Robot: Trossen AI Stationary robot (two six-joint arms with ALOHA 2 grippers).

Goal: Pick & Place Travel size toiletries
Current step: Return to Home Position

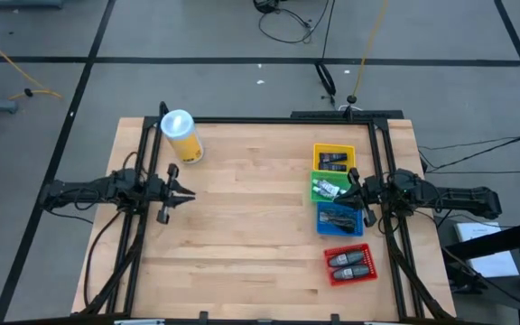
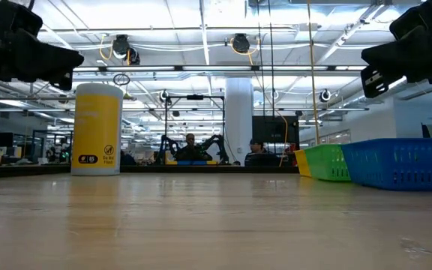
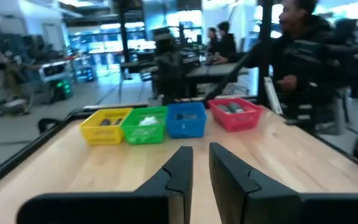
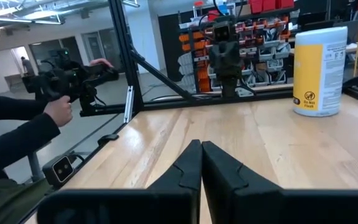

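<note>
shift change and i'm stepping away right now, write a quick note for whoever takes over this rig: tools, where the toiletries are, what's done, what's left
Left tool: slightly open, empty, raised over the table's left side.
Right tool: shut, empty, raised by the green tray.
Toiletries: dark packs in the yellow tray, white-green tube in the green tray, dark items in the blue tray, dark grey bottles in the red tray.
Done: sorting looks finished; no toiletry shows loose on the table.
Left: probably only parking both arms. The yellow canister is not part of the job.
</note>
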